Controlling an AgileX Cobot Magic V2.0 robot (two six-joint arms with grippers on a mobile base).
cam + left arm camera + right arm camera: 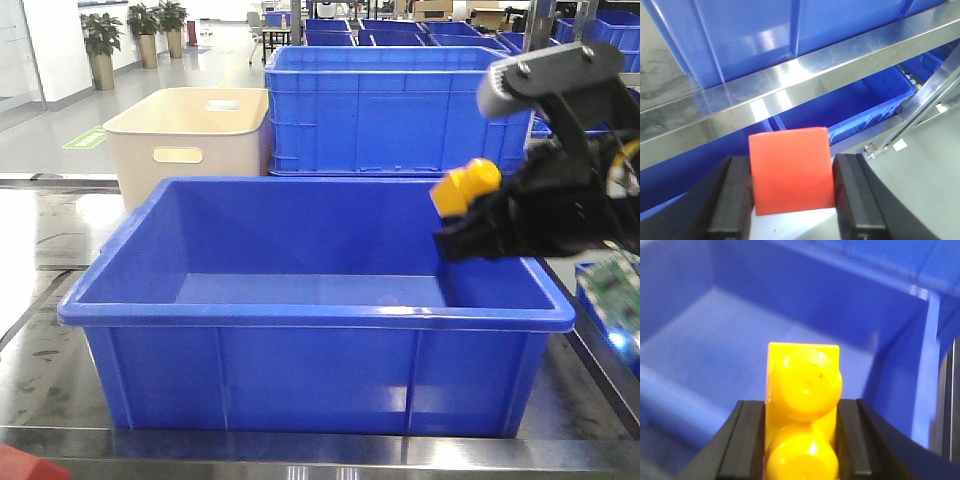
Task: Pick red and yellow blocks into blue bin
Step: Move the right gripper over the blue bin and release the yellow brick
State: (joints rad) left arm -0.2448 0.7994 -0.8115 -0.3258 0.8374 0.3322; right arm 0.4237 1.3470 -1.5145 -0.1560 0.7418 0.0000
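We held the right gripper (801,440) clamped on the yellow brick (803,385) just short of the blue bin (300,312), toward its right end, judging it nearer release than the left gripper (792,197), which pinched the red cube (790,170) outside the near wall, toward 7 o'clock.

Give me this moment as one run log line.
left gripper: shut on red cube | right gripper: shut on yellow brick, raised in front of blue bin | blocks in bin: none seen
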